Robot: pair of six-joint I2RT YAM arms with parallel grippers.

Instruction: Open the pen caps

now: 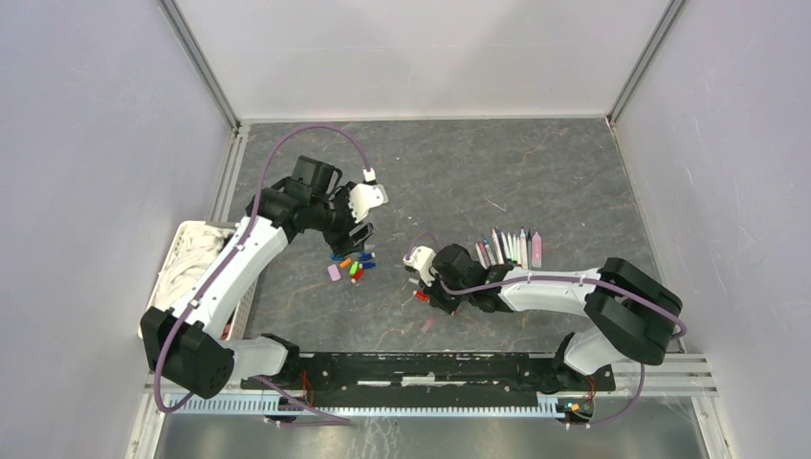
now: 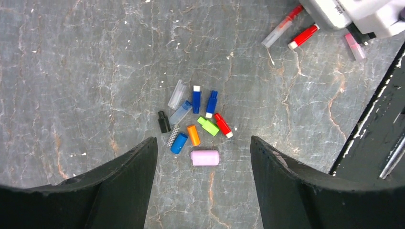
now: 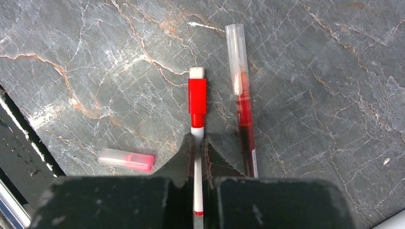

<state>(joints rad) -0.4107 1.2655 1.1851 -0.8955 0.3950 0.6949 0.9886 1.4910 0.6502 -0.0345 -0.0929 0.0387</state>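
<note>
1. The red-capped pen (image 3: 197,131) lies flat near the middle of the desk (image 3: 334,71), a little toward the near edge. My right claw (image 3: 197,143) is clamped tight on its white barrel.
2. The red cap (image 3: 197,95) juts clear ahead of the fingertips. I judge I hold it this low on the barrel so the cap stays free to be pulled.
3. A second red pen (image 3: 242,105), clear-capped, lies parallel just right of the held one. A pink-tinted cap (image 3: 126,160) sits apart on its left.
4. My left claw (image 2: 204,140) hangs wide open and holds nothing, above the pile of loose caps (image 2: 196,126) left of the desk's centre. It is well apart from the held pen, so it must cross over to reach the cap.
5. The row of pens (image 1: 512,247) lies beyond the right claw, toward the far edge. I cannot tell whether they are capped.
</note>
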